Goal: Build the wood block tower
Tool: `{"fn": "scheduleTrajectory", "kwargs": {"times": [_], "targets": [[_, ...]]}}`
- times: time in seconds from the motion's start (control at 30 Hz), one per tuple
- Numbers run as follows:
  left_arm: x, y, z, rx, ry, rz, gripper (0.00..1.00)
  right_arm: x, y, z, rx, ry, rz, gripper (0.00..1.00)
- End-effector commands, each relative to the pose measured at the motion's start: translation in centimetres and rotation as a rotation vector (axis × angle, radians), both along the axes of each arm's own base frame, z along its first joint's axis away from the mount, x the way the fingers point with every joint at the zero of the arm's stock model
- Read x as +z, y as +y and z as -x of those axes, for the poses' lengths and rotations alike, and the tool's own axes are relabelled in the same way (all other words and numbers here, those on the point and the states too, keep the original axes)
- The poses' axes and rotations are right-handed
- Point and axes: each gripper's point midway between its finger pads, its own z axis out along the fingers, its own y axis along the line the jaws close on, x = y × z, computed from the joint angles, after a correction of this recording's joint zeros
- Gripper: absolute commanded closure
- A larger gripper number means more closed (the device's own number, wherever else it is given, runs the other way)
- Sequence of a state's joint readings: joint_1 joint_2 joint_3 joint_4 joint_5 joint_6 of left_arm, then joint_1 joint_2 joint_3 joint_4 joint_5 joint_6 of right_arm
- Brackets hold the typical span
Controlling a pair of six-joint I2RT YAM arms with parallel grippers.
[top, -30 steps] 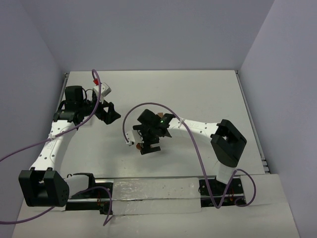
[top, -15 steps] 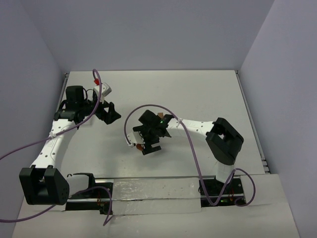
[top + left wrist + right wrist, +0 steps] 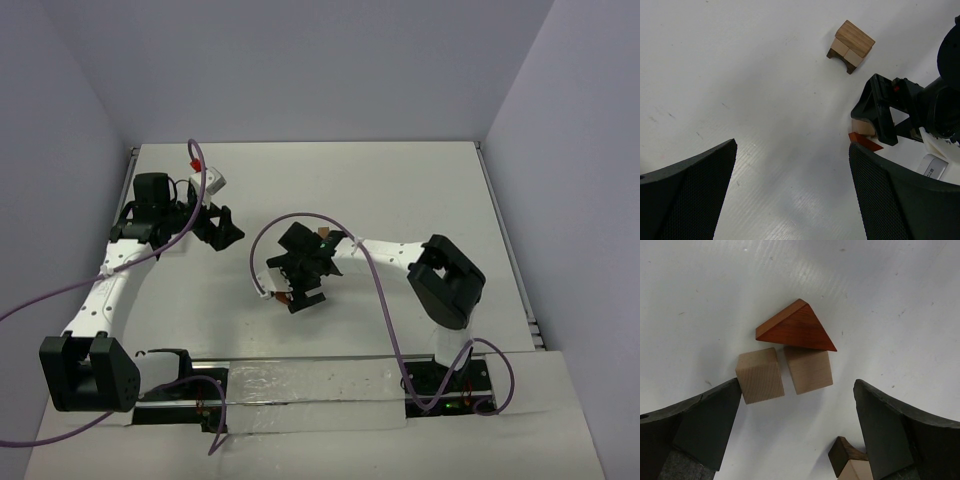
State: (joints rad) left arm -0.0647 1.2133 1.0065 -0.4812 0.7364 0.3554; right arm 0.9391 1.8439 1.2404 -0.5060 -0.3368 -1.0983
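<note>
**Right arm draws in over the loose blocks**

Your right hand (image 3: 797, 387) has sunk a little over the last second, and its elbow has swung in toward the middle of the worktop (image 3: 400, 190). Its fingers were spread wide a second ago and are just as wide now, holding nothing.

Between those fingers, flat on the worktop, lie two tan cubes (image 3: 760, 376) side by side with a thin gap between them. The left cube sits right against the left finger (image 3: 695, 425); you cannot tell whether it actually touches. A red-brown wedge (image 3: 797, 331) lies just beyond them, its long face against the right cube's far edge.

By the right finger a small stack (image 3: 851, 44) of the wood block tower stands apart from the loose pieces: dark brown at the base, tan cubes above, a light brown block on top.

Your left hand (image 3: 792, 147) has not moved. It hangs near the left edge, jaws spread and holding nothing, well apart from every block.
</note>
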Motion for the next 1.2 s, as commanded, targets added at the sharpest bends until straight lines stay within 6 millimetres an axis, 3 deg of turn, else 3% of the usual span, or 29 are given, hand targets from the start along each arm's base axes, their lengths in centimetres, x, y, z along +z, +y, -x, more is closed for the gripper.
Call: {"fn": "scheduleTrajectory", "kwargs": {"times": [0.0,0.97,1.17], "targets": [[0.5,-0.2,-0.4,-0.021,-0.037,-0.003,0.01,1.0,1.5,-1.6,0.020,-0.028,-0.052,0.00],[-0.2,-0.2,-0.5,-0.023,-0.024,-0.007,0.01,-0.2,1.1,-0.4,0.074,0.043,-0.006,0.03],[-0.3,-0.3,-0.5,-0.024,-0.022,-0.006,0.01,-0.5,1.0,-0.4,0.077,0.046,0.003,0.10]]}}
